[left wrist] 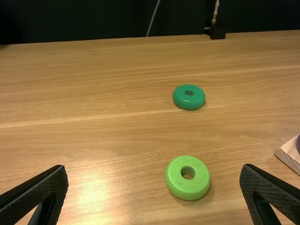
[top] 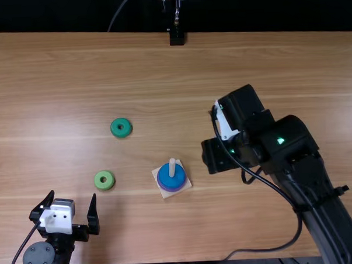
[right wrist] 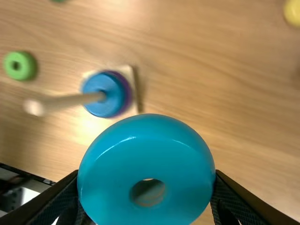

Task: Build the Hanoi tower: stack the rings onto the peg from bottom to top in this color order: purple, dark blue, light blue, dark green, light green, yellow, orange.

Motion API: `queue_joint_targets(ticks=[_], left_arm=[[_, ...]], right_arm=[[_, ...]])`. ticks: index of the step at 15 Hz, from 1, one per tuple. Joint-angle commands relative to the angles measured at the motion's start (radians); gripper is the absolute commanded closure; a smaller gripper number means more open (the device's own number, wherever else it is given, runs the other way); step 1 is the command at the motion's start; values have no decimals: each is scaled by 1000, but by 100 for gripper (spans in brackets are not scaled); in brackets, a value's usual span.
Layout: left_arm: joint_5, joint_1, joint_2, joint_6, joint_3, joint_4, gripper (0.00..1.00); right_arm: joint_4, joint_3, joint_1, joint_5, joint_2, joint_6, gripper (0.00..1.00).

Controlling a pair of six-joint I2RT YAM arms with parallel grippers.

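Observation:
The peg (top: 172,167) stands on a square wooden base holding a purple ring (top: 161,184) under a dark blue ring (top: 171,176). Right of it, over the table, is my right gripper (top: 210,157); in the right wrist view my right gripper (right wrist: 146,187) is shut on the light blue ring (right wrist: 146,159). My left gripper (top: 75,208) is open at lower left; its fingers stand wide apart in the left wrist view (left wrist: 153,180). A light green ring (top: 104,180) and a dark green ring (top: 121,127) lie flat. The yellow ring (right wrist: 293,12) shows in the right wrist view.
The right arm (top: 306,173) reaches over the table's right side with a cable looping beside it. A small black mount (top: 176,36) stands at the far edge. Bare wood (top: 74,84) lies around the green rings.

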Motion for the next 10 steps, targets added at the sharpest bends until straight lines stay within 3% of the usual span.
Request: queue_joint_targets(ticks=[1,6,8,10], left_arm=[[9,11,-12,16,-104,-76,0],[9,11,-12,16,-104,-76,0],[9,11,-12,16,-104,-76,0],[9,11,-12,16,-104,-76,0]], right_arm=[[-14,68,44,-22,52,8,100],[-29,162,116,-22,132,23,100],[-27,162,125,-22,161,71,100],[-21,165,153,-20,196,76,100]])
